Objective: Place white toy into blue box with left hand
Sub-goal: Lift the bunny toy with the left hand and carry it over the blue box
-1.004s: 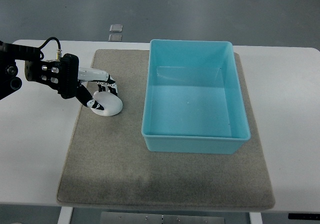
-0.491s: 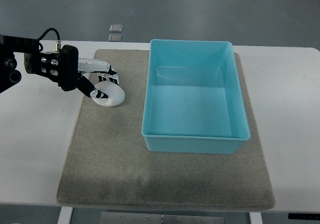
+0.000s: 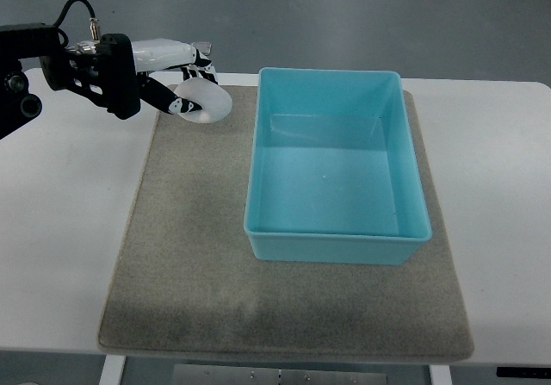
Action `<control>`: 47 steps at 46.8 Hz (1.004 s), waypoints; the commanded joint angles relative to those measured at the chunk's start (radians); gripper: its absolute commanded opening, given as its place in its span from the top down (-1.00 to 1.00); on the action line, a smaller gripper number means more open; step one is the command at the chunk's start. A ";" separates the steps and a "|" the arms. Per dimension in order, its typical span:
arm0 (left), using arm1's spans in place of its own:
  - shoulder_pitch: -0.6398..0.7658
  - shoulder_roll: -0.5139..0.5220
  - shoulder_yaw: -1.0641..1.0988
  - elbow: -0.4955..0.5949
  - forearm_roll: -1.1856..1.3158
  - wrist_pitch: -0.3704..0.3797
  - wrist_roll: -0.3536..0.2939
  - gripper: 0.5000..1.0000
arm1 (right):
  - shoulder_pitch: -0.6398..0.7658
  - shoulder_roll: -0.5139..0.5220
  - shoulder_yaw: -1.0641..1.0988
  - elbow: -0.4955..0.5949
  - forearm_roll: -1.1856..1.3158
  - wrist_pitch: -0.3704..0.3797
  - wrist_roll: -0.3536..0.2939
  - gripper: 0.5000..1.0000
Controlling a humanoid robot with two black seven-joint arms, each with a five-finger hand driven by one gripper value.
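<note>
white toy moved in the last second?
Yes. The white toy, gripped by the left hand, has gone from mid-mat up to the mat's far edge, still left of the blue box.

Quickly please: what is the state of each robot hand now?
Left robot hand: closed on the white toy.
Right robot hand: not in view.
</note>
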State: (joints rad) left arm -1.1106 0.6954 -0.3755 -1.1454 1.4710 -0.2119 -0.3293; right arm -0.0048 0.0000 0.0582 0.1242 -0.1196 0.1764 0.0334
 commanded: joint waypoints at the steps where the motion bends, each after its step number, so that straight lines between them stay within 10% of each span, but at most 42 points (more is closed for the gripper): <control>1: 0.000 -0.017 -0.011 0.000 0.000 0.022 0.001 0.72 | 0.000 0.000 0.000 0.000 0.000 0.000 0.000 -0.74; 47: 0.055 -0.275 -0.019 -0.022 -0.001 0.135 0.001 0.67 | 0.000 0.000 0.000 0.000 0.000 0.000 0.000 -0.74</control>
State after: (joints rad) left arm -1.0700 0.4417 -0.3945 -1.1673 1.4695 -0.0765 -0.3292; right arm -0.0047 0.0000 0.0583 0.1243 -0.1196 0.1764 0.0332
